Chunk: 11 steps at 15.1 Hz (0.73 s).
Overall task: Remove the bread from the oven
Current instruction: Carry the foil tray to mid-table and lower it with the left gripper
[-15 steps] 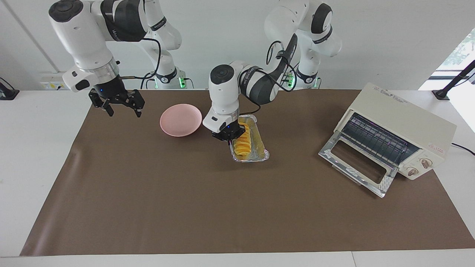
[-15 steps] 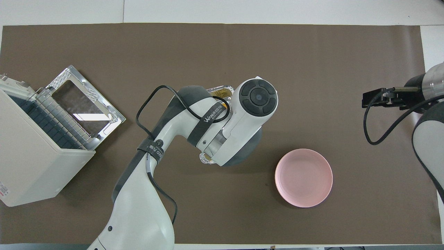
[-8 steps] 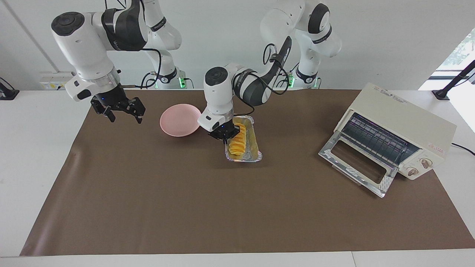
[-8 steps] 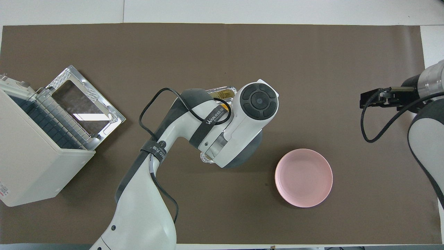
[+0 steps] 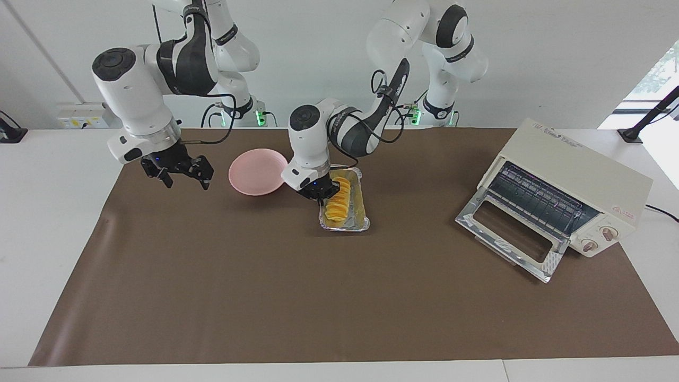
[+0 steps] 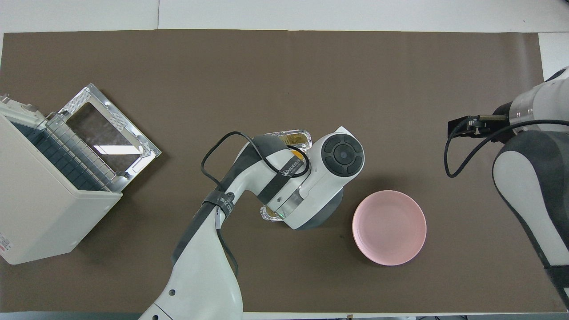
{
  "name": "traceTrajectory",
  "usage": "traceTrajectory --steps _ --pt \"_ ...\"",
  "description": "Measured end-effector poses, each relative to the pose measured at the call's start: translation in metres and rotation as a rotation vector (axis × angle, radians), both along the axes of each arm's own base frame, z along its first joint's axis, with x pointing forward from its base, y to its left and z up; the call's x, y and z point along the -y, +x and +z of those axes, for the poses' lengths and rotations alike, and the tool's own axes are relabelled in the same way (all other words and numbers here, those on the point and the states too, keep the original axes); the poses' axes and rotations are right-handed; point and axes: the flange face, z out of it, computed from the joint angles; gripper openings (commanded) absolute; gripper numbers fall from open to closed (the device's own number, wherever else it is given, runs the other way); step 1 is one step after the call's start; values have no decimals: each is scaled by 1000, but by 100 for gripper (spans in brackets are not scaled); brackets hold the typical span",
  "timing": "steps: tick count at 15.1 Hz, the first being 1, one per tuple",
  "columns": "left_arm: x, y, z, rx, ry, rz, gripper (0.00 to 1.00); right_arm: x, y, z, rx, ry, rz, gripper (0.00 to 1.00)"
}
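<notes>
The golden ridged bread (image 5: pixel 338 200) lies in a silver foil tray (image 5: pixel 351 225) on the brown mat, beside the pink plate (image 5: pixel 257 171). My left gripper (image 5: pixel 320 197) is shut on the tray's rim at the side toward the plate. In the overhead view the left arm covers most of the tray (image 6: pixel 294 134) and the bread. The cream oven (image 5: pixel 578 172) stands at the left arm's end of the table, its glass door (image 5: pixel 510 233) dropped open and the rack bare. My right gripper (image 5: pixel 180 178) hangs open over the mat beside the plate, holding nothing.
The brown mat (image 5: pixel 265 297) covers most of the white table. The oven (image 6: pixel 40 213) sits angled, with its open door (image 6: pixel 109 133) reaching out over the mat. The pink plate (image 6: pixel 389 227) lies between the two grippers.
My left gripper has drawn the tray with the bread closer to the pink plate. My right arm has moved in toward the plate and come down a little, still open.
</notes>
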Motion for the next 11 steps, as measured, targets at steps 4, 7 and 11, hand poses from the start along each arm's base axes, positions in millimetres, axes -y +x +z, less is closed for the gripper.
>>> traceTrajectory --steps 4,7,11 --pt "6 -8 -8 14 -16 -16 51 0 -3 -8 -16 0 0 100" --pt "6 -7 -7 21 -22 -16 100 0 -3 -9 -15 0 0 100" --pt "3 12 20 25 -59 29 100 0 -2 -7 -5 -1 0 100"
